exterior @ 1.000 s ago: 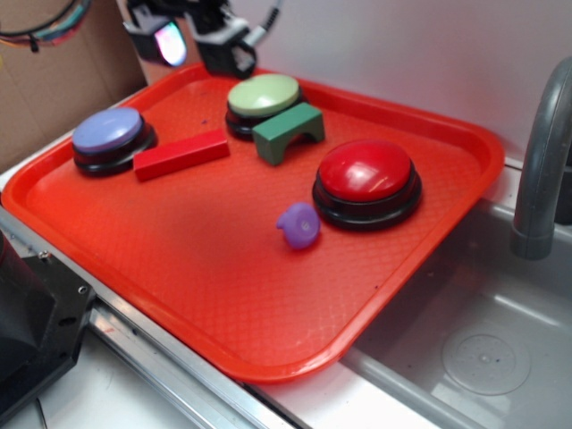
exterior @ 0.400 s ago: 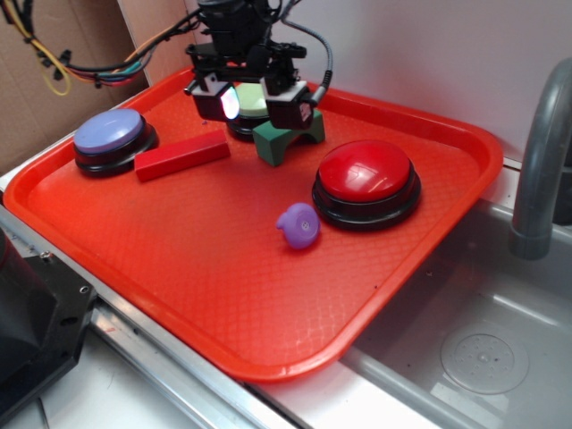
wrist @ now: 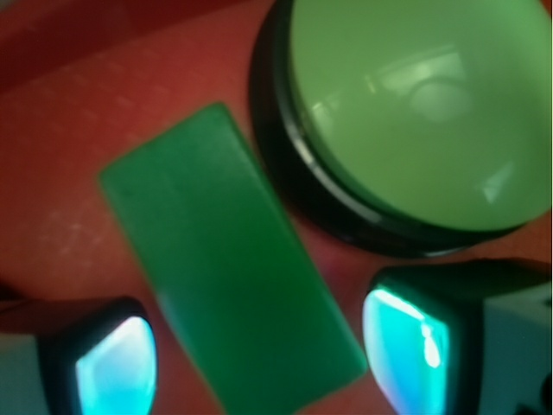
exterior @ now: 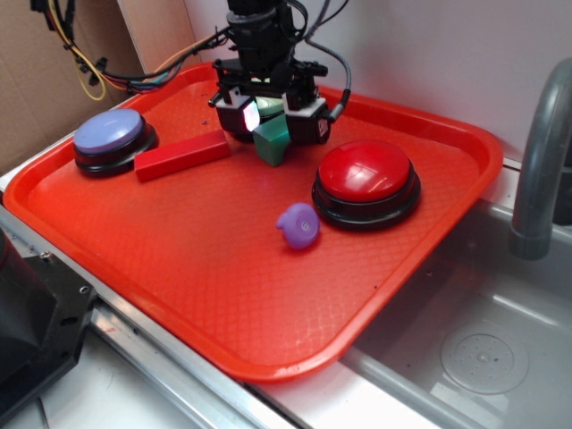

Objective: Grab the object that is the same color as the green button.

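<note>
We had the gripper (exterior: 271, 125) down low over the back of the orange tray (exterior: 223, 268), right on top of the green block (exterior: 272, 143). A second ago it sat up at the far edge of the tray, clear of everything; 0.4 s ago it was over the block but higher; by this moment it had dropped so that the fingers straddled the block. In the wrist view the block (wrist: 229, 290) lay diagonally between the two lit pads (wrist: 117, 367), one at each side of its near end, with tray surface visible in the gaps, so we read the jaws as spread and not yet touching it. The block itself had not shifted: it sat on the tray just beside the green button (wrist: 423, 112), almost against the button's black base, with the red block (exterior: 181, 154) to one side and the red button (exterior: 366, 179) to the other. The purple toy (exterior: 298, 225) and the lavender button (exterior: 109, 136) stayed well apart from the action. Our read: approach done, alignment looked good, grasp not yet made. Next step would be closing on the block. Main risk we saw was the pad nearest the green button catching its base.
</note>
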### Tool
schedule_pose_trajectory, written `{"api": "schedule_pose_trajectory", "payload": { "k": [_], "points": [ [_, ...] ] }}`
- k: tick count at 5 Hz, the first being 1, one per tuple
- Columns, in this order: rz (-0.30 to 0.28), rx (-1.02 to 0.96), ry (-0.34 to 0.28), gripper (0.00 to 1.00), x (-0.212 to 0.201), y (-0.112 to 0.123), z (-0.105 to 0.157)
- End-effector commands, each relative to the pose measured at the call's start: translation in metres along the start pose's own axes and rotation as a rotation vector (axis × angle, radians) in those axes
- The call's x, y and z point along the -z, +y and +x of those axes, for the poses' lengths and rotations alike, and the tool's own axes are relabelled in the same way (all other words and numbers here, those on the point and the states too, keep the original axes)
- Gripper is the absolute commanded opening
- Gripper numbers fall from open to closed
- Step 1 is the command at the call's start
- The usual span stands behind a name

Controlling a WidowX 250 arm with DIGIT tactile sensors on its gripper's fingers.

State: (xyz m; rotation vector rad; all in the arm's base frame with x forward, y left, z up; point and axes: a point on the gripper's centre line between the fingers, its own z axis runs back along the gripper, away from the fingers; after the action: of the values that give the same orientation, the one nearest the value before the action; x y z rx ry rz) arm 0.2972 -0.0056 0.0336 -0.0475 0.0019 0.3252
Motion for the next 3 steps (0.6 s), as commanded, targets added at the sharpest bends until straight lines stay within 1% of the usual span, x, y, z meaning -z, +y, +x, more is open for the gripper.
{"api": "schedule_pose_trajectory", "payload": {
  "k": [1,2,3],
  "points": [
    [0.02,-0.009,-0.044,1.0,-0.002,-0.007,0.002],
    [0.054,-0.054,-0.067,0.0,-0.008,-0.009,-0.002],
    [0.077,-0.029,-0.065,0.0,-0.012,-0.007,-0.002]
  ]
}}
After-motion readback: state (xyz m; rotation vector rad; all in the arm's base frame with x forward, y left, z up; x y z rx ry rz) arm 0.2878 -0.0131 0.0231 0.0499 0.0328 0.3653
